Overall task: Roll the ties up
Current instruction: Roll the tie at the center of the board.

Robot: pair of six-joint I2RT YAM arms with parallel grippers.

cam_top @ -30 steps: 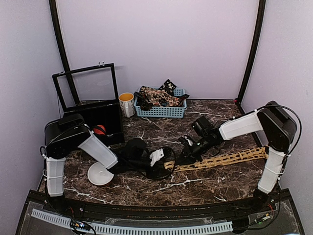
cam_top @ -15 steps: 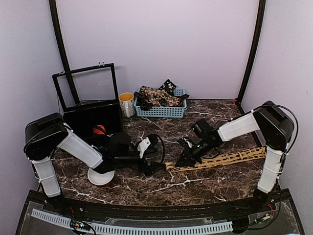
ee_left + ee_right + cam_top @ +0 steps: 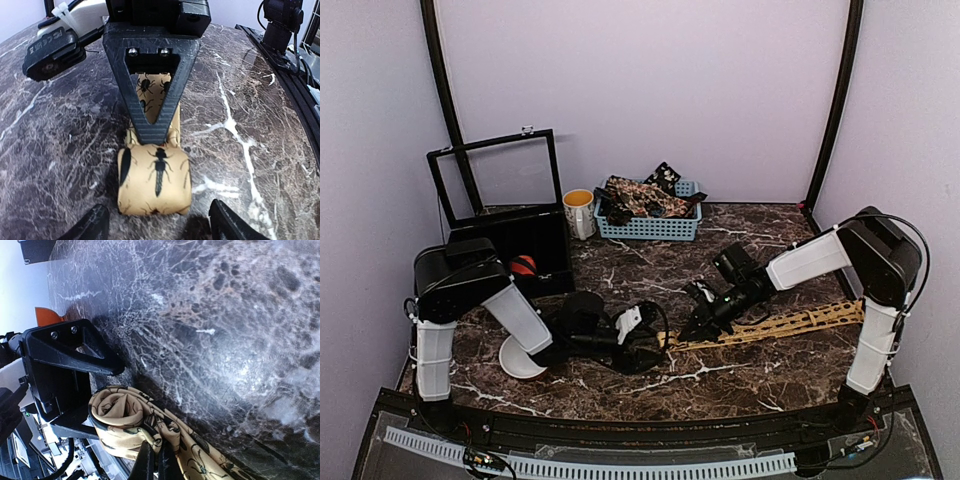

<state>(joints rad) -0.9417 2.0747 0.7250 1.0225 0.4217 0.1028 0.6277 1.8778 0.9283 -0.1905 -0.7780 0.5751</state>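
On the table (image 3: 620, 265) sit one mustard tie (image 3: 790, 325), one basket (image 3: 650, 228), one bowl (image 3: 512, 362).

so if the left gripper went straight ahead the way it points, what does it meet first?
The rolled end of the mustard tie, just ahead of the open left gripper. Right behind the roll sits the shut right gripper, tip on the tie. The gap is hard to judge.

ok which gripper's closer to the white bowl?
Left. The left gripper is to the right of the white bowl, by the rolled end of the tan tie; the right gripper is farther right, beyond that roll.
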